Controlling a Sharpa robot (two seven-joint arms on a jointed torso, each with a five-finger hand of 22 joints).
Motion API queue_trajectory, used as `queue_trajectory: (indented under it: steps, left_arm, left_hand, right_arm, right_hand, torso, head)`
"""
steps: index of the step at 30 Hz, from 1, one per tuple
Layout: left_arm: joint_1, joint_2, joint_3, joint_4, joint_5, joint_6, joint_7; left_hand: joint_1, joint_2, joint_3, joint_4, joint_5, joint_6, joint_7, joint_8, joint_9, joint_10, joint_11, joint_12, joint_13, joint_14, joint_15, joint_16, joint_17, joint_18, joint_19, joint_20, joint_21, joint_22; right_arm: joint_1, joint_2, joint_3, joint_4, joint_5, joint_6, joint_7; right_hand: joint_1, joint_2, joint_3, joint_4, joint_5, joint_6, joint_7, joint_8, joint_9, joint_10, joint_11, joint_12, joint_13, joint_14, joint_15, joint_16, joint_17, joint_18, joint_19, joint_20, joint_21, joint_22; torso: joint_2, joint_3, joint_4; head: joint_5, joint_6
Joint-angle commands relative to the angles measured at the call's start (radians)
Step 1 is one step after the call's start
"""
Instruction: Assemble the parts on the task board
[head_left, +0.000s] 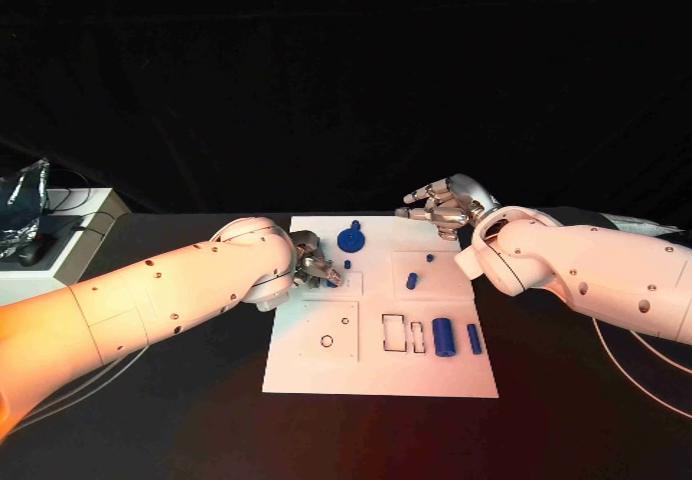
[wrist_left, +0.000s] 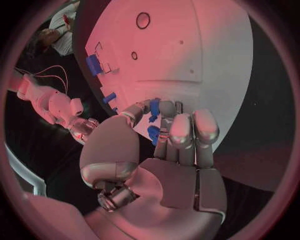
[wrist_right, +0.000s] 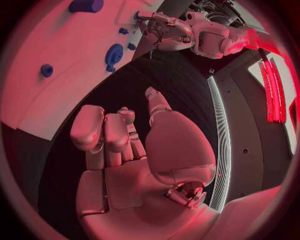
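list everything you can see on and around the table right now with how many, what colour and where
task board: one, white, middle of the black table.
round disc part: one, blue, far end of the board, a short peg rising from it.
small parts: a few, blue, mid-board; one sits under the left hand's fingertips.
large cylinder: one, blue, near right part of the board.
slim bar: one, blue, just right of the cylinder.
box: one, white, far left of the table, with a shiny bag on it.
cables: thin, pale, on the table at right.
left hand: one, silver, over the board's left side, fingertips at a small blue part.
right hand: one, silver, beyond the board's far right corner, holding nothing.
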Motion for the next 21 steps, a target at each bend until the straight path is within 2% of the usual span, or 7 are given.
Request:
queue_trajectory:
  steps: [1,5,10,14,17,21]
  left_arm:
    - [-0.017,0.004,-0.013,-0.003,0.011,0.084,-0.040]
    - [-0.017,0.005,-0.013,-0.004,0.013,0.082,-0.038]
    - [-0.017,0.007,-0.013,-0.005,0.015,0.073,-0.036]
    - [-0.017,0.009,-0.013,-0.007,0.015,0.065,-0.035]
    - [-0.017,0.010,-0.013,-0.009,0.013,0.059,-0.034]
    - [-0.017,0.010,-0.013,-0.012,0.009,0.052,-0.034]
  left_hand:
    - [0.060,0.072,0.001,-0.021,-0.007,0.064,-0.054,-0.005,0.075,0.010,-0.004,-0.005,-0.005,0.009,-0.001,0.007,0.002,-0.012,0.010,0.000,-0.002,0.004]
    - [0.077,0.094,-0.075,-0.010,-0.016,0.068,-0.056,-0.007,0.075,0.012,-0.004,-0.004,-0.009,0.008,-0.001,0.008,0.001,-0.013,0.011,0.000,-0.004,0.008]
    - [0.082,0.107,-0.137,0.006,-0.026,0.071,-0.060,-0.009,0.074,0.012,-0.004,-0.001,-0.014,0.008,-0.001,0.009,-0.001,-0.013,0.013,0.001,-0.007,0.013]
    - [0.092,0.126,-0.215,0.030,-0.036,0.073,-0.060,-0.012,0.073,0.011,-0.005,0.003,-0.017,0.008,-0.001,0.009,-0.003,-0.014,0.015,0.000,-0.011,0.018]
    - [0.101,0.132,-0.244,0.041,-0.038,0.073,-0.060,-0.012,0.073,0.010,-0.005,0.004,-0.018,0.008,-0.002,0.010,-0.004,-0.014,0.016,-0.001,-0.015,0.021]
    - [0.100,0.132,-0.246,0.043,-0.040,0.073,-0.060,-0.012,0.074,0.010,-0.004,0.005,-0.018,0.008,-0.002,0.010,-0.004,-0.014,0.016,-0.001,-0.015,0.021]
  right_arm:
    - [0.000,0.000,0.000,0.001,-0.007,0.016,0.008]
    - [0.000,-0.001,0.000,0.001,-0.007,0.016,0.007]
    - [-0.001,-0.001,0.000,0.001,-0.007,0.016,0.008]
    - [-0.001,0.000,0.000,0.001,-0.007,0.017,0.008]
    - [-0.001,-0.001,0.000,0.001,-0.007,0.017,0.008]
    - [-0.001,-0.001,0.000,0.001,-0.007,0.018,0.008]
  right_hand:
    - [-0.006,-0.001,-0.004,0.001,0.005,0.000,0.005,0.002,0.001,-0.005,-0.005,-0.003,0.000,-0.003,0.000,-0.003,-0.001,0.017,0.046,0.001,-0.003,0.128]
    - [-0.006,-0.001,-0.004,0.001,0.005,0.000,0.005,0.002,0.001,-0.005,-0.005,-0.003,0.000,-0.003,0.000,-0.003,-0.001,0.017,0.046,0.001,-0.003,0.128]
    - [-0.006,-0.001,-0.004,0.001,0.005,0.000,0.005,0.002,0.001,-0.005,-0.005,-0.003,0.000,-0.003,0.000,-0.003,-0.001,0.017,0.046,0.001,-0.003,0.128]
    - [-0.006,-0.001,-0.004,0.001,0.005,0.000,0.005,0.002,0.001,-0.005,-0.005,-0.003,0.000,-0.003,0.000,-0.003,-0.001,0.017,0.046,0.001,-0.003,0.128]
    - [-0.006,-0.001,-0.004,0.001,0.005,0.000,0.005,0.002,0.001,-0.005,-0.005,-0.003,0.000,-0.003,0.000,-0.003,-0.001,0.017,0.046,0.001,-0.003,0.128]
    - [-0.006,-0.001,-0.004,0.001,0.005,0.000,0.005,0.002,0.001,-0.005,-0.005,-0.003,0.000,-0.003,0.000,-0.003,-0.001,0.017,0.046,0.001,-0.003,0.128]
  torso:
    - [0.000,-0.0003,-0.0004]
    - [0.000,-0.0003,-0.0001]
    - [-0.001,-0.0009,0.0001]
    - [-0.001,-0.0010,0.0003]
    - [-0.001,-0.0012,0.0000]
    - [-0.001,-0.0013,-0.0006]
  head:
    - [0.000,-0.001]
    - [0.000,0.000]
    - [-0.001,0.001]
    - [-0.001,0.002]
    - [0.000,0.004]
    - [0.001,0.006]
